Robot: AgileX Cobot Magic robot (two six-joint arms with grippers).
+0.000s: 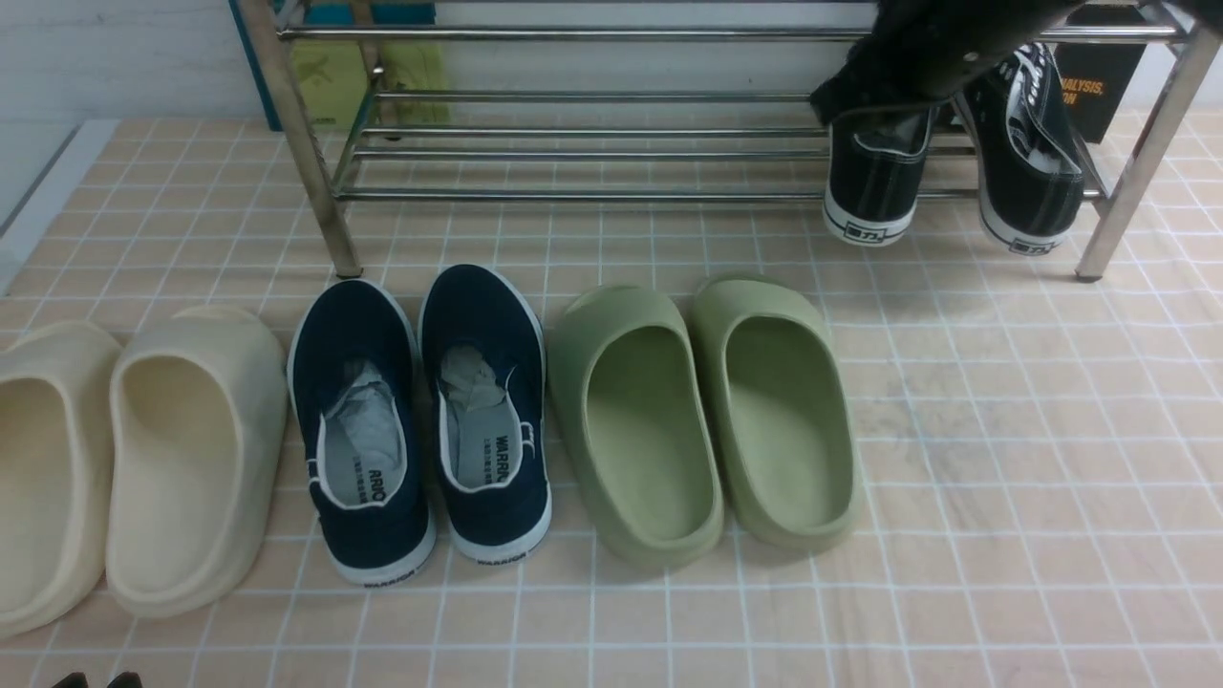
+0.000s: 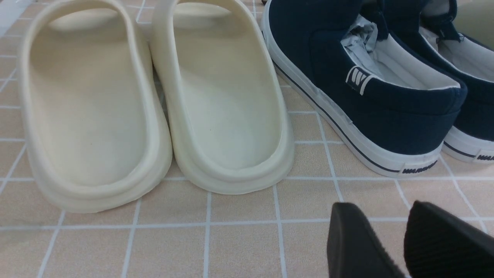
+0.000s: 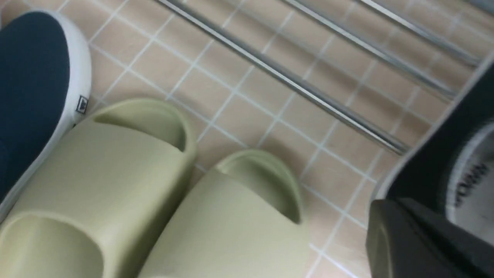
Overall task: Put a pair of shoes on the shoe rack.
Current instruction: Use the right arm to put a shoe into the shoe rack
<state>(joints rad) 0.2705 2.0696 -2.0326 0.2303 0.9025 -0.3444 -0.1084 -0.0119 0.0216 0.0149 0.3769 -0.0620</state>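
The shoe rack (image 1: 592, 34) stands at the back, its tube rails also showing in the right wrist view (image 3: 285, 79). One black sneaker sits on its lower rails at the right end, heel toward me and overhanging the front rail. My right gripper (image 1: 874, 100) is shut on the side wall of the left black sneaker (image 1: 874, 182), which also shows in the right wrist view (image 3: 444, 166) beside the gripper (image 3: 417, 208); only one finger (image 3: 393, 239) shows. The other black sneaker (image 1: 1027, 162) leans beside it. My left gripper (image 1: 97, 680) (image 2: 389, 216) is low, open by a narrow gap, and empty.
On the tiled floor in front of the rack lie cream foam slippers (image 1: 143, 459) (image 2: 154, 100), navy slip-on shoes (image 1: 420, 411) (image 2: 347, 77) and green foam slippers (image 1: 707, 411) (image 3: 154, 200). A dark box (image 1: 1104, 81) stands behind the rack's right end.
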